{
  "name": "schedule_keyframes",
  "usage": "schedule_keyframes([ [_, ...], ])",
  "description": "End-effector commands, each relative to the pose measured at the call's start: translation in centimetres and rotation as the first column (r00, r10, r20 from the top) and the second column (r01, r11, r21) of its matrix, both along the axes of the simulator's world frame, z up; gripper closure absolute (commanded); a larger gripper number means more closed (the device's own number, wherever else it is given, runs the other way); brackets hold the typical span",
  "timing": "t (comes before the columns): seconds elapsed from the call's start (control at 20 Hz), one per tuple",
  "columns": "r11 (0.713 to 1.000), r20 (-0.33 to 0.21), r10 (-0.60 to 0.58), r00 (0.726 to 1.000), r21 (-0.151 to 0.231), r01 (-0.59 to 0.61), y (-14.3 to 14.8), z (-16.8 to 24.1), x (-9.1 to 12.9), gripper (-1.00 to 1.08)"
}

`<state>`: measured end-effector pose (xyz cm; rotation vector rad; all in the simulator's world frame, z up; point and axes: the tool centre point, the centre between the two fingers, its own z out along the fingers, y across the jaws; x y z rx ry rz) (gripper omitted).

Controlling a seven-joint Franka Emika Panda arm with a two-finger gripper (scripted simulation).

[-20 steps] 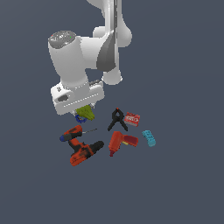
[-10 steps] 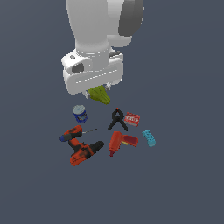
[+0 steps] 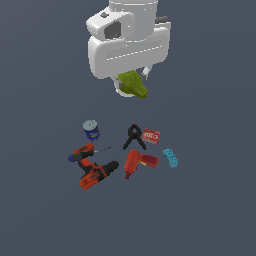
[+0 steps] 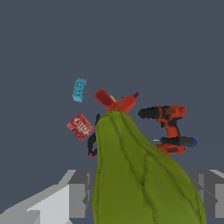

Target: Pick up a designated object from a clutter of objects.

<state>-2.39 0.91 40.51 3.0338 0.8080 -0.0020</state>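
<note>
Wrist view: pear-like object (image 4: 140, 175) between end effector (image 4: 140, 192) fingers.

Background: one uniform, matte dark slate-grey surface (image 3: 215, 215) fills both views edge to edge. No seam, horizon, wall, furniture or window is distinguishable; ground and backdrop read as the same flat tone. Lighting is even and diffuse, with no bright spots and only faint, soft shading on the plane. The wrist view shows the same grey field (image 4: 39, 39), slightly lighter toward one side
</note>
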Motion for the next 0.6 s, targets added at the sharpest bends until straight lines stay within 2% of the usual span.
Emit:
schedule_keyframes([
  [0.0,1.0,0.001,-0.001,1.0,0.001,0.001,1.1,1.6,0.0,1.08],
  [0.55,1.0,0.001,-0.001,1.0,0.002,0.001,3.0,4.4,0.3,1.08],
])
